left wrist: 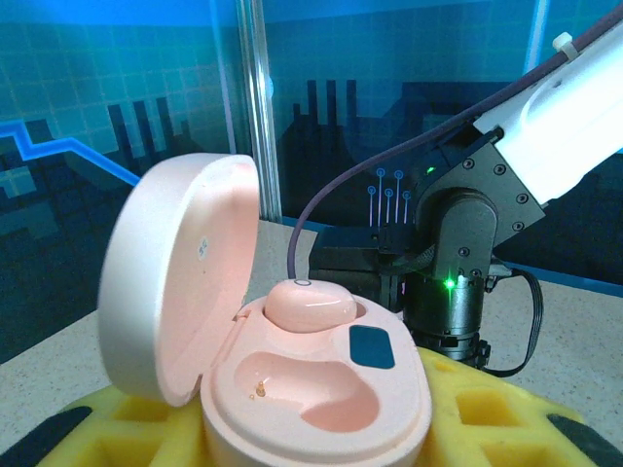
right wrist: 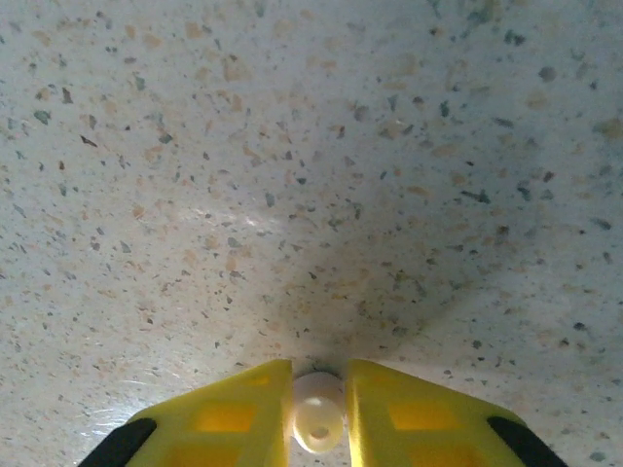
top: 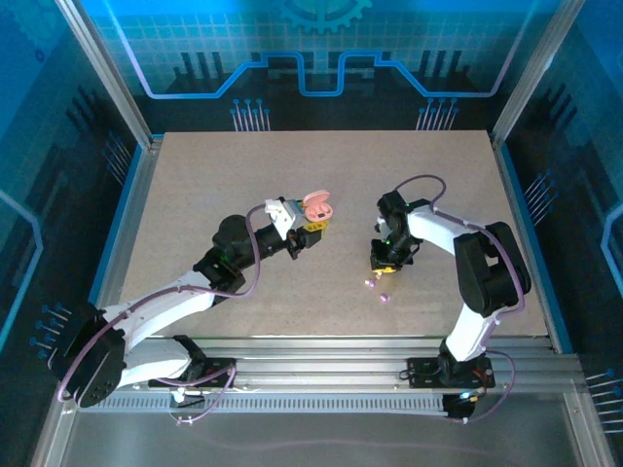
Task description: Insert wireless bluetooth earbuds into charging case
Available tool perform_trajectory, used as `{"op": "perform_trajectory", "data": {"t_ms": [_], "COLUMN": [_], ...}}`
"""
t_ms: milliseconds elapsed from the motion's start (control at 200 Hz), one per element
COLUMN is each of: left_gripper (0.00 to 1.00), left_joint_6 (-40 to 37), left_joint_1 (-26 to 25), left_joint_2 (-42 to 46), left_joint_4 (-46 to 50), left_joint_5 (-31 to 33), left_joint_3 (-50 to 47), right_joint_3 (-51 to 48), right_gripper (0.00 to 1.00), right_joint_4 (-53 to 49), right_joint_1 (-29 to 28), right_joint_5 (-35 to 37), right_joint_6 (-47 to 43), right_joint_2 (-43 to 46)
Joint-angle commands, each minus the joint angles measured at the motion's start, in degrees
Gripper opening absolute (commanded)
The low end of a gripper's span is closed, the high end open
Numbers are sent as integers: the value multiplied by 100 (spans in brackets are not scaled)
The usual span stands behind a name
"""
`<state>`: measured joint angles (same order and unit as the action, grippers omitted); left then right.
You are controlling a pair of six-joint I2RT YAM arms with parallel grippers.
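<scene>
Right claw [right wrist: 318, 381]: part open around a pale earbud [right wrist: 317, 420], low over the desk [right wrist: 292, 195].
Left claw [top: 310, 230]: grasping the open pink charging case [left wrist: 321, 399].
Inside case: one pink earbud [left wrist: 310, 304], seated.
Loose nearby: two lilac earbuds [top: 369, 283].

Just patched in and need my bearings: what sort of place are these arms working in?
Likely an enclosed robot test cell: aluminium frame posts, blue circuit-print wall panels and a speckled table.

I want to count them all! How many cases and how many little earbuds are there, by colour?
Pink case: 1
Pink earbud in it: 1
Whitish earbud between the right gripper's fingers: 1
Lilac earbuds on the table: 2
Total: 5
</scene>
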<state>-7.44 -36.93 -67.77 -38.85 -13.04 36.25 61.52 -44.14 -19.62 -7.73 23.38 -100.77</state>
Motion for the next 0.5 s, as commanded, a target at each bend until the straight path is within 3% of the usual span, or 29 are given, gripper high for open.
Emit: {"op": "perform_trajectory", "data": {"t_ms": [0,255,495], "left_gripper": [37,37,37], "left_joint_6": [-26,-38,-55], "left_joint_1": [-34,-37,-39], "left_joint_2": [158,154,234], "left_joint_4": [-13,-10,111], "left_joint_5": [66,69,72], "left_joint_3": [-29,-13,5], "right_joint_3": [36,22,57], "right_gripper": [20,18,19], "right_joint_4": [-112,402,954], "right_joint_1": [-77,31,448], "right_joint_5": [-27,-552,-996], "right_joint_6": [-17,313,870], "right_joint_2": [31,161,-338]}}
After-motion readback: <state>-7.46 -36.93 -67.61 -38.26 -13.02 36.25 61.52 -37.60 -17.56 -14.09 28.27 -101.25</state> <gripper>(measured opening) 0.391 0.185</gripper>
